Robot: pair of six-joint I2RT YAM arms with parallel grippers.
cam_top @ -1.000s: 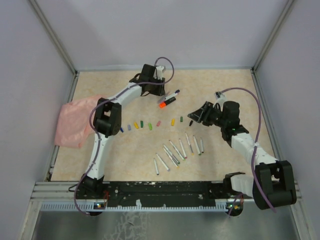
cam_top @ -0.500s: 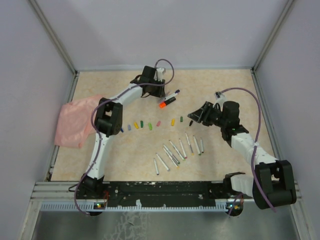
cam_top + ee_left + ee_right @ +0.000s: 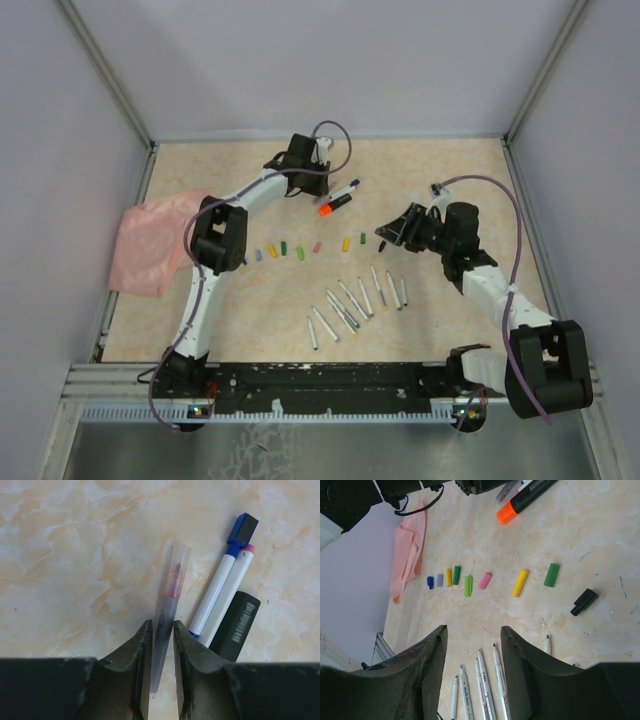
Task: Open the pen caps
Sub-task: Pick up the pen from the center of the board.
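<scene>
1. your left gripper [image 3: 161,630] straddles the translucent pen [image 3: 170,587], and its fingers [image 3: 142,650] are still closing on the barrel from both sides.
2. the pen's long axis runs straight out from the fingertips, capped end farthest away, just beside the blue-capped marker [image 3: 220,580].
3. your right gripper [image 3: 472,635] hangs spread and empty, well apart from that pen; it likely has to reach the far end.

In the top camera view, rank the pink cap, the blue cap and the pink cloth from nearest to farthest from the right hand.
1. The pink cap, a little to the left of the right hand.
2. The blue cap, further left, last of the caps.
3. The pink cloth, farthest left of all.
</scene>
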